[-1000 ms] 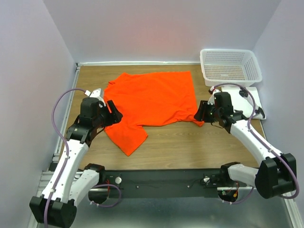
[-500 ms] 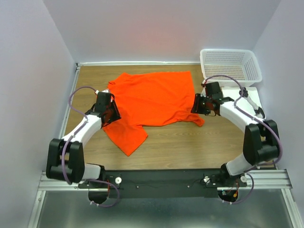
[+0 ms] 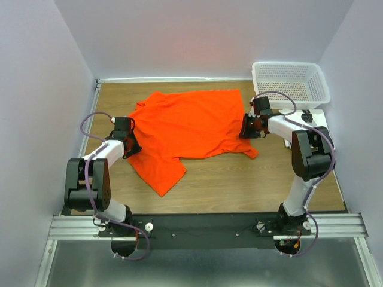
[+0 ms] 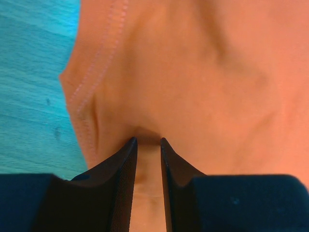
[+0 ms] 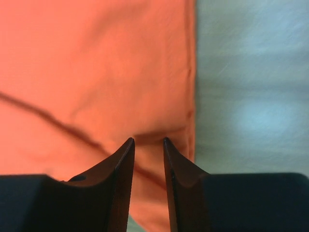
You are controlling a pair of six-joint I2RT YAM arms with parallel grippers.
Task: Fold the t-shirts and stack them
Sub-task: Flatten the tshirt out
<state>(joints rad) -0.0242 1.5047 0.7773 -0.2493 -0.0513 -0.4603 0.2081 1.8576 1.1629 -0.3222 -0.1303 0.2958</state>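
Observation:
One bright orange-red t-shirt (image 3: 191, 125) lies spread on the wooden table, a sleeve pointing toward the near edge. My left gripper (image 3: 131, 145) sits low at the shirt's left edge. In the left wrist view its jaws (image 4: 147, 140) stand narrowly apart with bunched orange cloth (image 4: 203, 72) between them, beside a stitched hem. My right gripper (image 3: 245, 128) sits at the shirt's right edge. In the right wrist view its jaws (image 5: 148, 140) are also narrow and pinch orange cloth (image 5: 96, 63) just inside the hem.
A white mesh basket (image 3: 290, 84) stands at the back right corner. A white flat board (image 3: 320, 122) lies in front of it, under the right arm's cable. Bare wood (image 3: 239, 179) lies between the shirt and the near edge.
Both arms have stretched out flatter and farther from their bases. The left gripper moved left to the shirt's left edge, the right gripper moved back along the right hem. The shirt barely shifted.

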